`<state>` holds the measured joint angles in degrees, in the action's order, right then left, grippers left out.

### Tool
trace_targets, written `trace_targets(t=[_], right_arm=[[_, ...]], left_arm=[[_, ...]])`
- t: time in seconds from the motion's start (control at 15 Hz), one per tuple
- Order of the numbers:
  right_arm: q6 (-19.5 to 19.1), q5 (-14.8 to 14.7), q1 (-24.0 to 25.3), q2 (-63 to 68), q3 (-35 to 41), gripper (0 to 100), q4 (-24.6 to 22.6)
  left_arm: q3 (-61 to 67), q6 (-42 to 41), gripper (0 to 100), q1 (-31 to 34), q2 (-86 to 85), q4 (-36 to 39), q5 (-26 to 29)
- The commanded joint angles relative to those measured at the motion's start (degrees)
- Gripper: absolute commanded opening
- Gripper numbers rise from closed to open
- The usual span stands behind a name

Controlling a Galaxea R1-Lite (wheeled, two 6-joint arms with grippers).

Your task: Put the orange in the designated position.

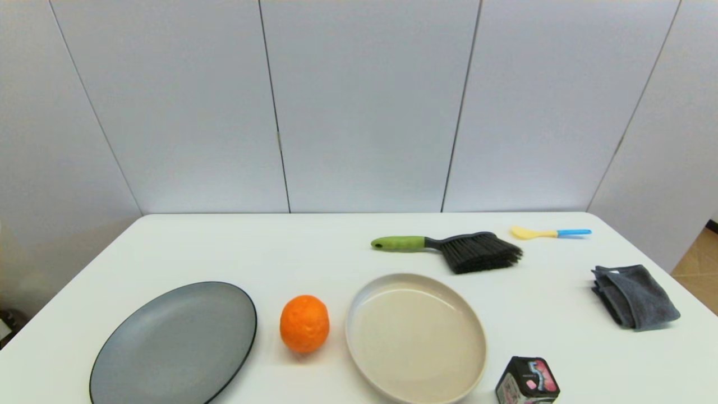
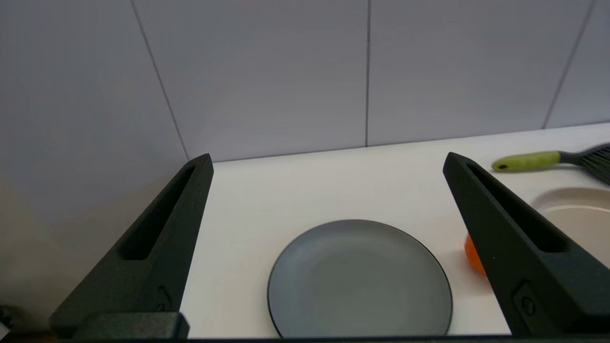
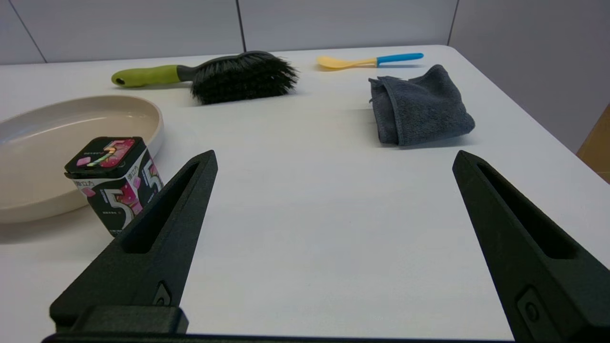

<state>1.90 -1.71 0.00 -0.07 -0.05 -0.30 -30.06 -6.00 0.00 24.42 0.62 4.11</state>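
Here the left gripper (image 2: 329, 247) hangs back at the near edge of the table with its two black fingers spread wide and nothing between them. Straight ahead of it, framed by the fingers, lies the dark grey black-rimmed plate (image 2: 360, 278). Just past its inner finger (image 2: 505, 238) a sliver of the orange (image 2: 472, 255) shows, most of it hidden behind that finger. Beyond the orange on the same side sits the beige shallow dish (image 2: 579, 214), and farther off the green-handled brush (image 2: 526, 161).

The right gripper (image 3: 333, 243) is likewise parked low and fully open, holding nothing. Bare white table (image 3: 324, 200) lies ahead of it. A black chewing-gum box (image 3: 112, 183) stands close beside its inner finger, touching or nearly touching the dish rim; I cannot tell which. Ahead and outward lies a folded grey cloth (image 3: 421, 107), with a yellow spoon with a blue handle (image 3: 369, 60) behind it.

From the head view the orange (image 1: 304, 324) rests on the tabletop between plate and dish, apart from both.

It should handle as a light, firm fruit. Its dimpled peel likely gives fair grip, but it is round and apt to roll. I would close the fingers across its widest girth, from above, with gentle pressure.
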Motion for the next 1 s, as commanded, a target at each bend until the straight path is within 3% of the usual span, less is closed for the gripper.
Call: trace_targets(t=[0.07,1.0], right_arm=[[0.03,-0.05,0.00,0.07,-0.04,100,-0.05],[0.03,0.04,0.00,0.07,-0.04,100,-0.05]], left_arm=[[6.68,-0.15,100,0.18,-9.39,-0.45,3.27],[27.51,-0.07,100,-0.09,-24.42,-2.20,1.08]])
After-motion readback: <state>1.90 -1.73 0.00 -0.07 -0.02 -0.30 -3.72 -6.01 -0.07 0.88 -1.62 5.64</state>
